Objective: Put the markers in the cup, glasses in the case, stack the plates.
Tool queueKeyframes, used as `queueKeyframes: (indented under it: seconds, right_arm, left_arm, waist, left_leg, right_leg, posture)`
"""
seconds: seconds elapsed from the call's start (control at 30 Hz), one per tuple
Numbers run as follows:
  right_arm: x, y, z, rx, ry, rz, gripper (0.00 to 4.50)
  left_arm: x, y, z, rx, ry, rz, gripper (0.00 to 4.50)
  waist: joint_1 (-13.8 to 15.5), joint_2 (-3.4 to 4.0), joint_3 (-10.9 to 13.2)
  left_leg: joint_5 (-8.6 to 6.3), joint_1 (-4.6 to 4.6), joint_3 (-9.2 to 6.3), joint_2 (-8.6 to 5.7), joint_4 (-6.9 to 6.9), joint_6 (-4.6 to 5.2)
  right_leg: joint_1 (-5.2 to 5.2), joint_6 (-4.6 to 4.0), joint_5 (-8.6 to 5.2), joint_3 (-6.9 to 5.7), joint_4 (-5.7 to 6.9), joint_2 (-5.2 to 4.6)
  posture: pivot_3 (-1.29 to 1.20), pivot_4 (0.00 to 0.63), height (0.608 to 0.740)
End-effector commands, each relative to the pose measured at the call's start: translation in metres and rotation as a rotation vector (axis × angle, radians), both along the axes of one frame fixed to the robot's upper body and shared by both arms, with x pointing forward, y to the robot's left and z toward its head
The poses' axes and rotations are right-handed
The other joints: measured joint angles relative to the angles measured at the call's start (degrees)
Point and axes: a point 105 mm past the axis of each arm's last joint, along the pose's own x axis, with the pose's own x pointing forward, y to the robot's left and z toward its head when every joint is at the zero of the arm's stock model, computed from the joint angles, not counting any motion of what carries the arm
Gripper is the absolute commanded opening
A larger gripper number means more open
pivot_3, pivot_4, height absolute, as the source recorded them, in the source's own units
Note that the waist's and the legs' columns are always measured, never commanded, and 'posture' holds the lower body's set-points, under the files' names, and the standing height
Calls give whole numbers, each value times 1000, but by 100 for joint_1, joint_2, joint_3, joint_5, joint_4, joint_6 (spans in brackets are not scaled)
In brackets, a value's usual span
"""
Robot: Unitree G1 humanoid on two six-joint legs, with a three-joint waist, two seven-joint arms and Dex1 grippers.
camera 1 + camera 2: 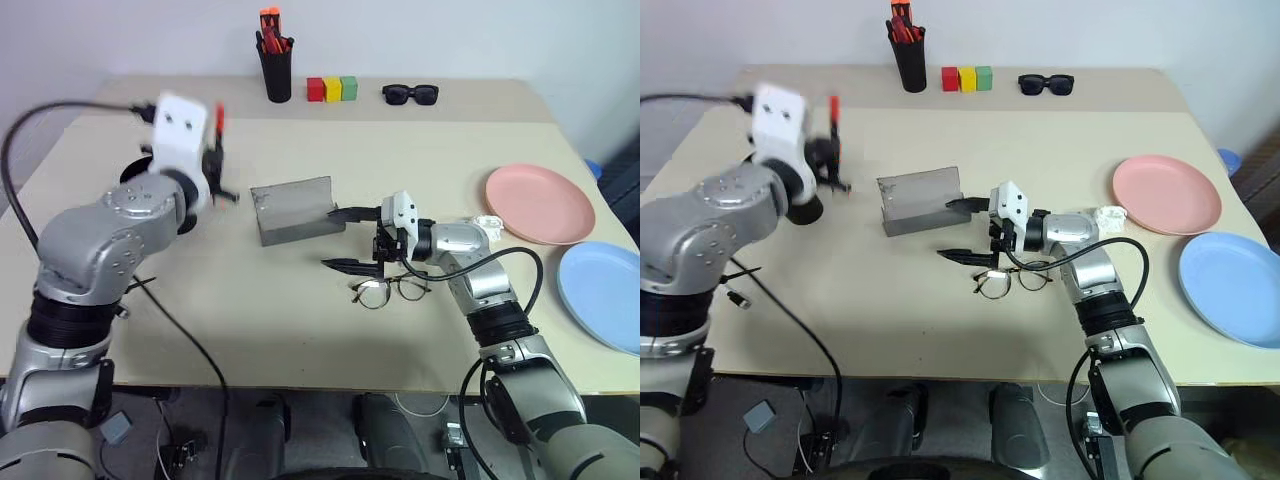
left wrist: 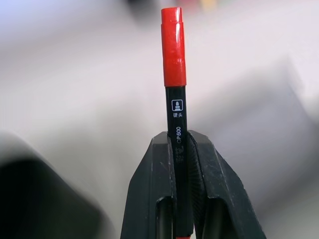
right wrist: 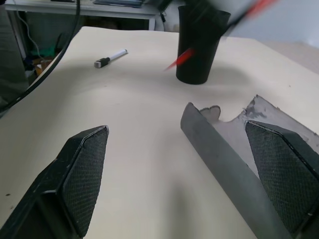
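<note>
Even, soft light falls from overhead, bright across the beige worktop (image 1: pixel 420 150), with no hard glare. Shadows are faint and short: a soft one lies under the right hand (image 1: pixel 352 240) and beside the grey case (image 1: pixel 292 210). The left hand (image 1: pixel 214 160) is smeared by motion blur in the head views. In the left wrist view the red-capped marker (image 2: pixel 174 64) is sharp while the background is wholly out of focus.

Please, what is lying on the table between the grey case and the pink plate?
In the left eye view, the right pincer, open, sits between the grey case and the pink plate, with the glasses on the table just before it.
</note>
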Motion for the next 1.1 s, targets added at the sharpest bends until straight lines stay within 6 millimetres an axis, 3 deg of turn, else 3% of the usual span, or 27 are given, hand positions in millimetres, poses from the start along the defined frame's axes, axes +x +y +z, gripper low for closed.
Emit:
queueKeyframes:
  seconds: [0.03,0.1,0.23,0.43,0.57,0.83,1.1]
  right_arm:
    - [5,-1,16,42,-51,-16,4500]
    - [6,-1,16,41,-52,-18,4500]
    - [7,0,16,43,-52,-15,4500]
    - [8,5,17,46,-52,5,4500]
    - [9,8,17,48,-51,14,4500]
    - [9,10,17,56,-43,19,4500]
    - [16,6,32,176,-9,-37,4500]
  left_arm:
    - [-5,17,37,23,-201,121,30]
    - [-11,22,45,78,-286,169,30]
    - [-15,34,43,83,-314,240,30]
    - [-22,68,25,152,-326,438,30]
    - [-24,80,10,132,-305,489,30]
    - [-20,81,-6,99,-281,478,30]
    - [-7,73,-17,75,-269,448,30]
  waist:
    - [-13,1,-1]
    - [-31,1,-1]
    - [-27,1,-1]
    - [-28,1,-1]
    - [-22,1,-1]
    - [-15,1,-1]
    - [-21,1,-1]
  left_leg:
    - [0,-1,0,0,0,1]
    - [-1,2,0,0,-2,2]
    - [0,0,-1,2,-3,2]
    - [0,1,-2,2,0,3]
    - [0,1,-2,2,1,3]
    - [0,1,-4,1,3,3]
    - [0,2,-4,2,2,3]
  right_leg:
    - [0,1,0,0,-1,0]
    - [-2,1,0,0,3,0]
    - [-6,1,0,0,9,2]
    - [-6,2,0,0,14,2]
    - [-5,1,0,0,16,2]
    - [-3,1,0,-2,16,2]
    - [-5,1,1,-2,18,2]
  posture:
    - [0,150,740]
    - [0,150,740]
    - [0,150,740]
    - [0,150,740]
    - [0,150,740]
    - [0,150,740]
    - [0,150,740]
